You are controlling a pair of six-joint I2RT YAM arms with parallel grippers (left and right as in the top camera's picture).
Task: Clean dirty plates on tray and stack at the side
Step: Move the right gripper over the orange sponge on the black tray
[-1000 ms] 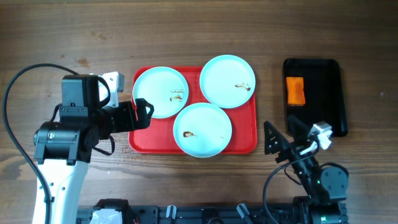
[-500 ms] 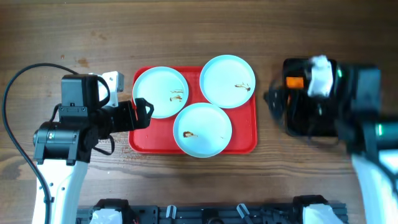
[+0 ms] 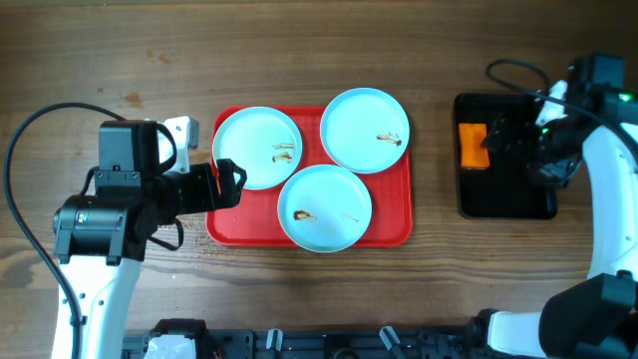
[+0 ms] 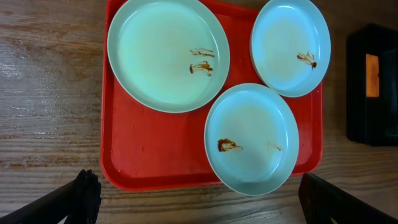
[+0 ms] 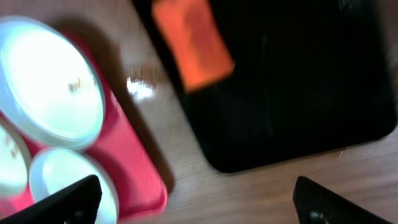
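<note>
- None of the task looks done: all three plates lie on the red tray, and no stack stands anywhere beside it on the worktop.
- The upper-left plate carries a brown-yellow smear toward its right side. The upper-right plate has a smaller mark near its right rim. The near plate shows a smear on its left and a faint trace on its right.
- The three plates crowd together with their rims touching or overlapping. The upper-right plate rides out over the tray's far rim.
- What is left, as I judge it: fetch the wiper, clean each plate, then lift all three off and pile them at the side.
- The orange sponge lies at the far left of the black tray, well apart from the plates. Nothing grips it.
- The right arm reaches over the black tray, with the right tool close beside the sponge. Its wrist view is blurred, but the fingers sit at opposite lower corners, so the tool is spread wide and empty.
- The left arm lies along the left of the worktop, with the left tool at the tray's left rim by the upper-left plate. Its fingers also stand wide apart and hold nothing.
</note>
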